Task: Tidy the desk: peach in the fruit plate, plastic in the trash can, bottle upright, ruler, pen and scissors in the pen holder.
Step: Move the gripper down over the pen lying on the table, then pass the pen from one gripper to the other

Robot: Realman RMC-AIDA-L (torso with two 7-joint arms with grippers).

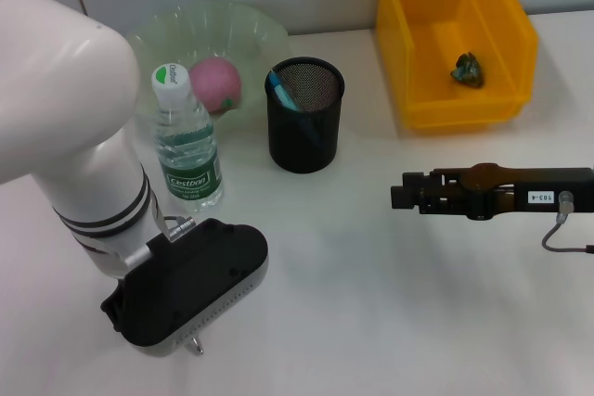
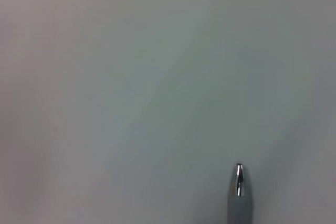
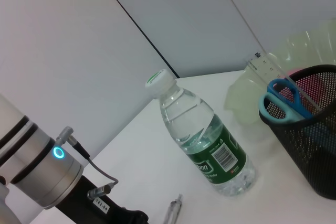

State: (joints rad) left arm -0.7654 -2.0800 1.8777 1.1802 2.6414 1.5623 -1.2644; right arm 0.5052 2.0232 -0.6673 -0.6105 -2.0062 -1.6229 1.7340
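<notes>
My left gripper (image 1: 190, 322) is low over the table at the front left, closing around a silver pen (image 1: 198, 345) whose tip pokes out below the black housing; that pen tip (image 2: 239, 178) hangs just above the white tabletop. The bottle (image 1: 186, 141) stands upright next to the black mesh pen holder (image 1: 304, 116), which holds blue-handled scissors (image 3: 283, 98) and a clear ruler (image 3: 265, 66). A pink peach (image 1: 216, 83) lies in the clear fruit plate (image 1: 255, 30). Crumpled plastic (image 1: 467, 70) sits in the yellow trash can (image 1: 515, 39). My right gripper (image 1: 401, 196) hovers idle at the right.
The left arm's white forearm (image 1: 65, 136) fills the left side, close to the bottle. A wall rises behind the table's far edge.
</notes>
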